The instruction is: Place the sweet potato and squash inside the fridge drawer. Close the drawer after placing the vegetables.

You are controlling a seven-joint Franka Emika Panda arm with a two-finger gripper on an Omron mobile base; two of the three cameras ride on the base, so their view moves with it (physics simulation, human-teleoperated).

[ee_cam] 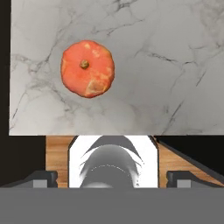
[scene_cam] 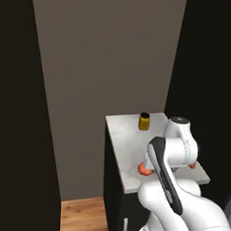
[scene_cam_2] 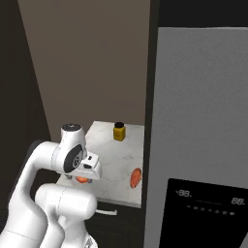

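Observation:
The squash [ee_cam: 87,68] is round and orange with a small stem. It sits on the marble counter [ee_cam: 153,87] near its front edge. In the base views it peeks out from under my arm as an orange patch [scene_cam: 144,169] [scene_cam_2: 82,179]. The sweet potato [scene_cam_2: 136,178] is an elongated orange piece lying further right on the counter, close to the fridge; just its tip [scene_cam: 192,165] clears the arm in the left base view. My gripper [ee_cam: 112,177] hangs open above the counter's front edge with nothing between its fingers, and the squash lies ahead and to the left of it. The fridge drawer is out of view.
A small yellow jar [scene_cam: 144,121] [scene_cam_2: 118,131] stands at the back of the counter. The tall grey fridge [scene_cam_2: 203,121] rises right beside the counter, its door shut, with a dark display panel low on the front. Wooden floor [scene_cam: 82,216] lies below the counter's front edge.

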